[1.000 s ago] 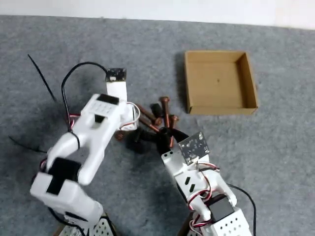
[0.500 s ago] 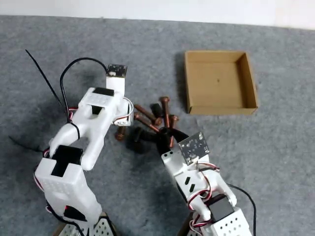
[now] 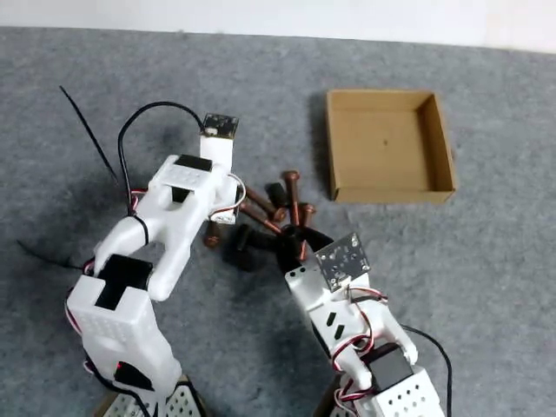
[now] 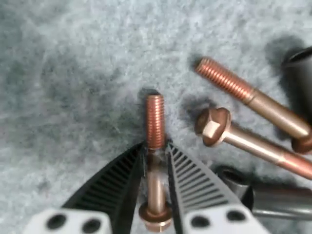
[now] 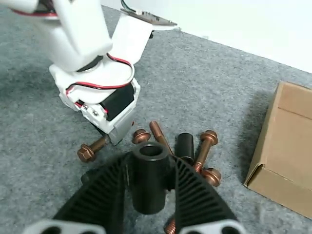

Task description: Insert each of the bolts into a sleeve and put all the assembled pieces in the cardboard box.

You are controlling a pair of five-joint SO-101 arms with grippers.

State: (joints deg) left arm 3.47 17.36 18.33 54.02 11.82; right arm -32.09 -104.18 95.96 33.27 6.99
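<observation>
Gripping a copper bolt (image 4: 155, 122) by its smooth shank, the left gripper (image 4: 156, 147) is clenched on it with the threaded end jutting past the fingertips and the flanged head back between the jaws; the bolt rests on the grey carpet (image 4: 73, 73). The right gripper (image 5: 152, 165) is clamped around a black sleeve (image 5: 151, 187), held upright with its open bore facing up. Loose bolts (image 3: 280, 207) and further sleeves (image 3: 240, 246) lie heaped between the two arms; the cardboard box (image 3: 382, 148) sits well apart, only its bare floor showing. The risk lies in the mating: a thread tip arriving off-centre could catch the sleeve's rim and pivot the bolt in the ribbed pads, or tip the sleeve in its grasp; either arm sweeping low could also scatter the heap.
</observation>
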